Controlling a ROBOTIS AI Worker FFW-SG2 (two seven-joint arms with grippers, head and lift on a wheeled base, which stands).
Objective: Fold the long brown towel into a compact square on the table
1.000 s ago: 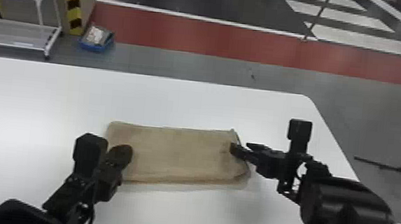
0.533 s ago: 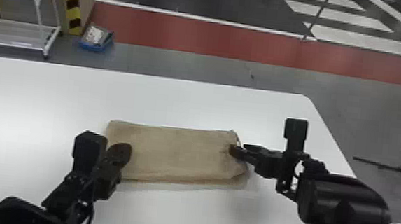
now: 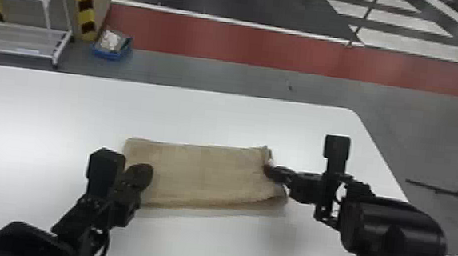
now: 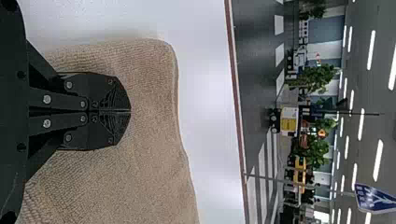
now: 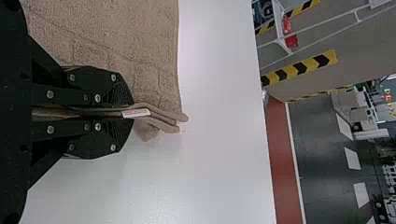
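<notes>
Towel [image 3: 203, 175] in right gripper [image 3: 271, 171]

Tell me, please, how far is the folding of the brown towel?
Done: the towel lies in layers, as a long rectangle. In hand: the right gripper pinches layers at its right end; the left gripper, shut, is over its left end. Left: it is not square yet, so probably a fold across its length.

Over the last second, the left gripper [image 3: 149, 170] shifted slightly away from the robot, the right arm [image 3: 395, 230] eased a little leftward, and the long brown towel's [image 3: 203, 175] near edge moved slightly outward.
</notes>
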